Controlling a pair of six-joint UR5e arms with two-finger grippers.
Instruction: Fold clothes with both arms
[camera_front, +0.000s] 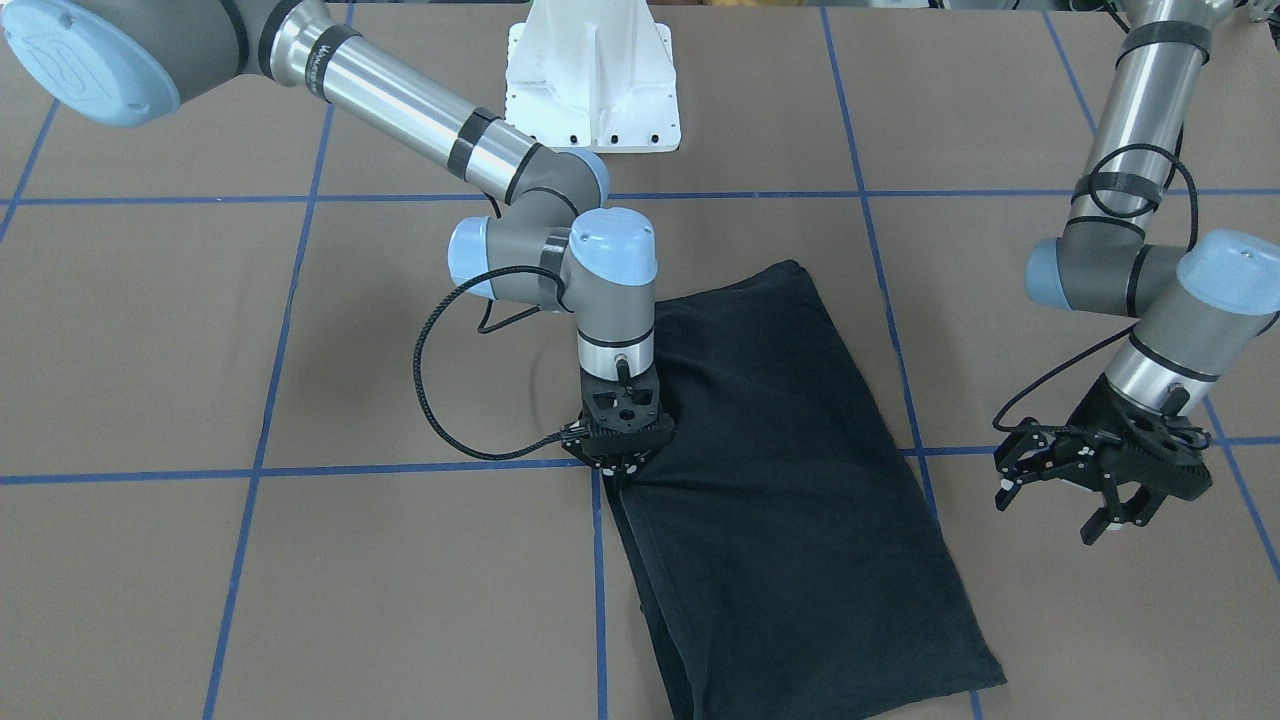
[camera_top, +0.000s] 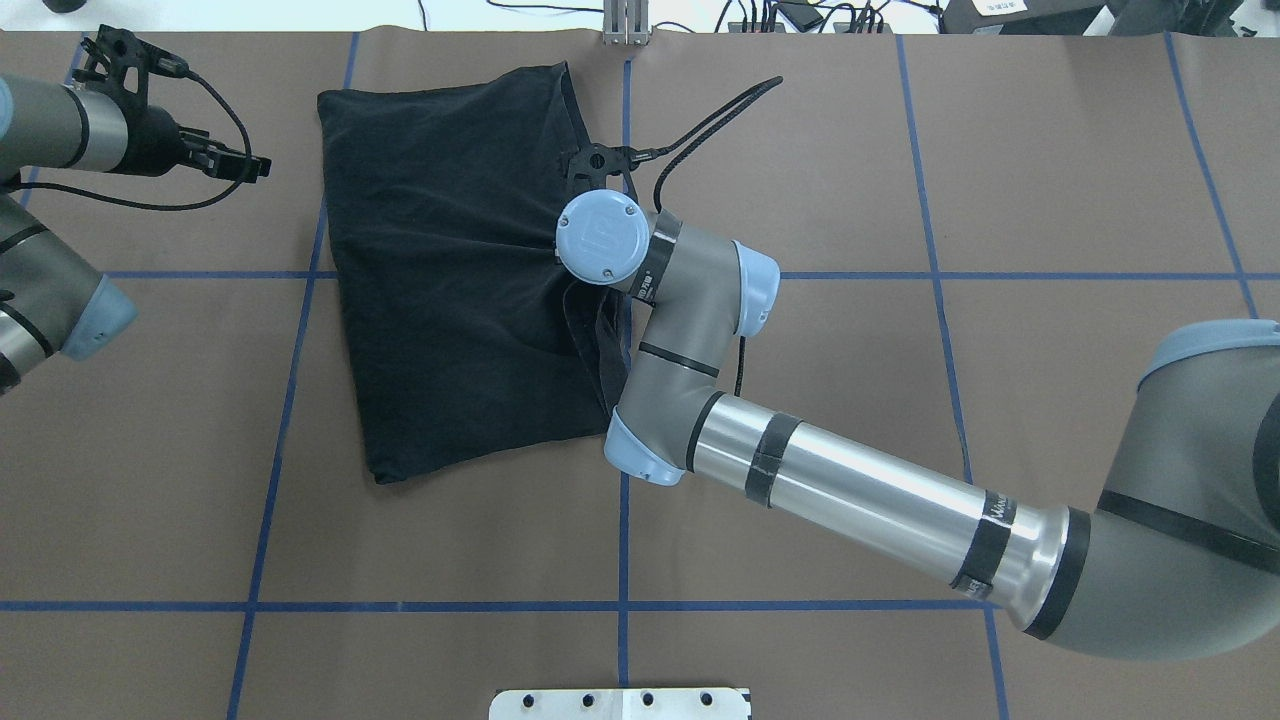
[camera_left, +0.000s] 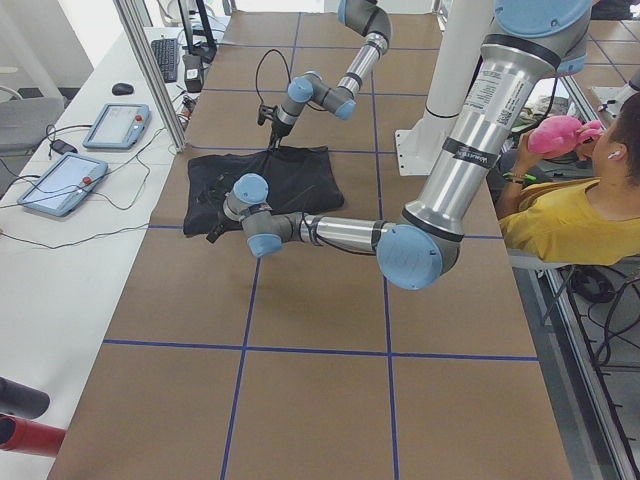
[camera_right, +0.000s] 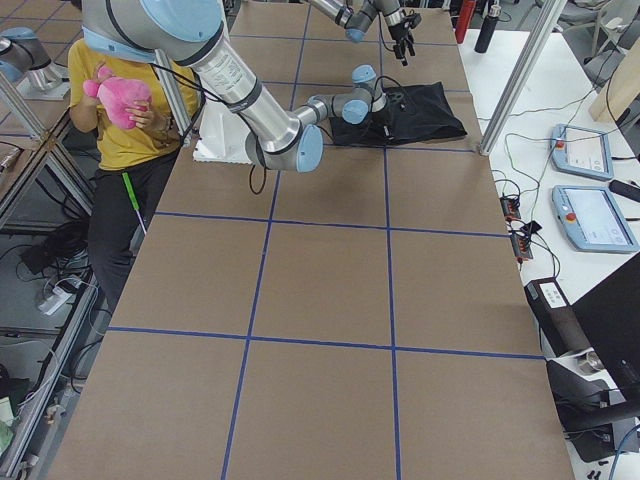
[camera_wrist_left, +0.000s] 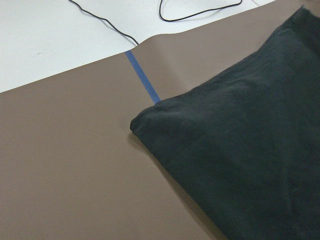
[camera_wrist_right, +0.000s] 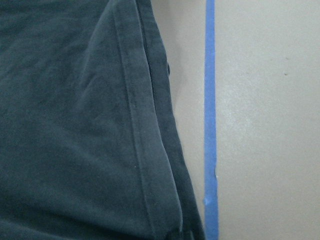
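Right gripper (camera_front: 620, 478) closed, gripping T-shirt (camera_front: 800, 450) edge

A black fabric T-shirt (camera_top: 450, 270) is laid flat on the table, folded into a rough rectangle with a plain black face upward. Seen from overhead, it is placed towards 11 o'clock from the table's centre. The silver-grey jointed right arm (camera_top: 850, 482), capped in light blue, is stretched in from 4 o'clock and bent down over the shirt's 3 o'clock edge. There the black two-finger right gripper (camera_front: 618, 472) is closed on the hem, and creases are drawn towards it. The matching left arm (camera_front: 1135, 120) is held off the cloth at 10 o'clock, with its left gripper (camera_front: 1050, 508) spread open above the table.
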